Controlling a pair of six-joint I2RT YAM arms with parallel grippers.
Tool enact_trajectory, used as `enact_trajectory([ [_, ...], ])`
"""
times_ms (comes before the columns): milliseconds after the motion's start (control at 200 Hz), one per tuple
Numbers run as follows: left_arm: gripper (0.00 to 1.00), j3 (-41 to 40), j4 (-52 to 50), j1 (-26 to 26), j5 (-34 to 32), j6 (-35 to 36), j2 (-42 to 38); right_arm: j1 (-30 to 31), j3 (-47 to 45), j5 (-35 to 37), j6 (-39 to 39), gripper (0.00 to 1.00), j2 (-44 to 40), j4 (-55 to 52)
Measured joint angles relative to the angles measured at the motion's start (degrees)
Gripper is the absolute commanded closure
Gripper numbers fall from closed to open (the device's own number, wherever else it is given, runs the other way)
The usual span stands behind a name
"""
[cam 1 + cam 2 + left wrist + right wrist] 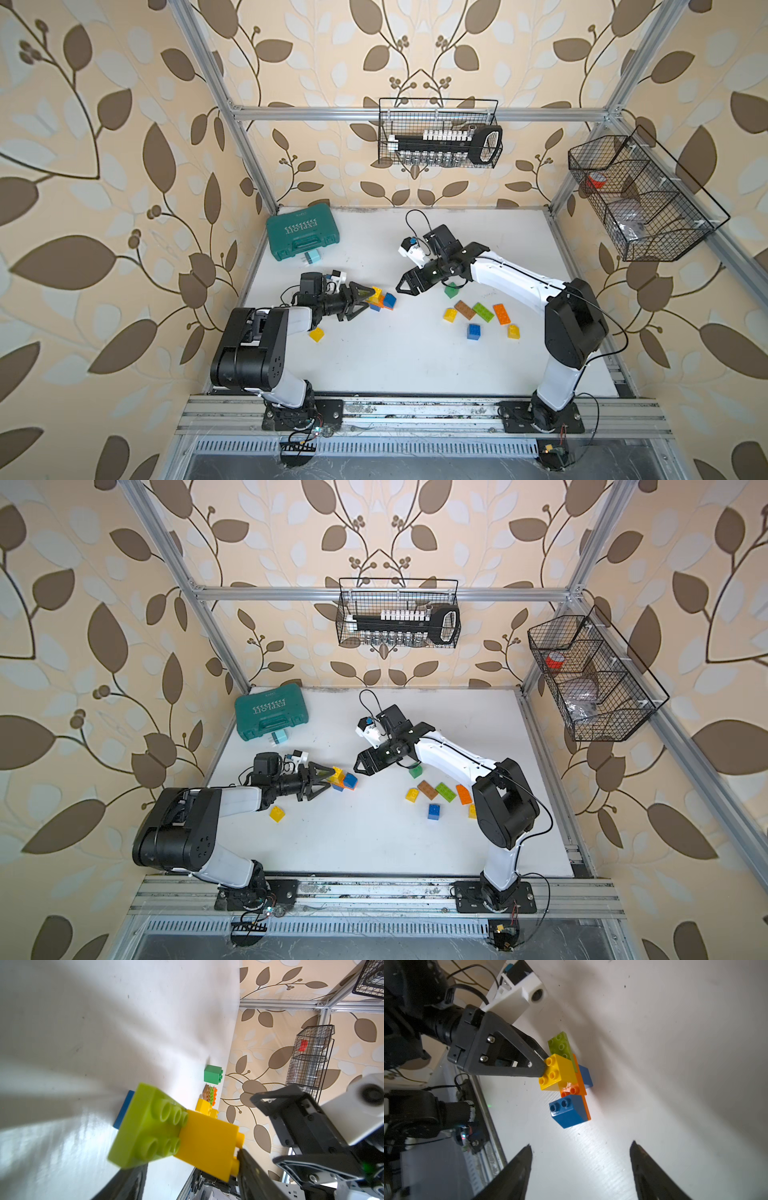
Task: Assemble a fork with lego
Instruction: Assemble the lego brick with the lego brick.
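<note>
Two grippers, mid-build: left gripper [369, 298] clamps brick assembly [383, 300], frame centre-left; right gripper [407, 291] wide open, empty. Next likely calls for right gripper going to blue brick end of assembly.

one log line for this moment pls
left gripper: shut on brick assembly | right gripper: open, empty, clear of assembly | loose bricks: scattered on table
</note>
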Motion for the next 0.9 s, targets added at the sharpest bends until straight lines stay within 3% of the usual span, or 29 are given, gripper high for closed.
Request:
enact_trajectory([
  [165,0.32,-0.02,-0.07,0.0,-0.07,0.0,-0.11,-0.28,-10.64,-1.14,15.8,0.21,-1.01,8.59],
  [500,0.32,-0.02,-1.33,-0.02,-1.46,0.0,-1.22,1.92,-22.38,-0.2,40.81,0.12,-1.73,28.06],
  [900,0.32,-0.09,-1.14,-0.02,-1.44,0.0,-1.18,3.91,-25.73,0.74,57.0,0.1,-1.29,48.57],
])
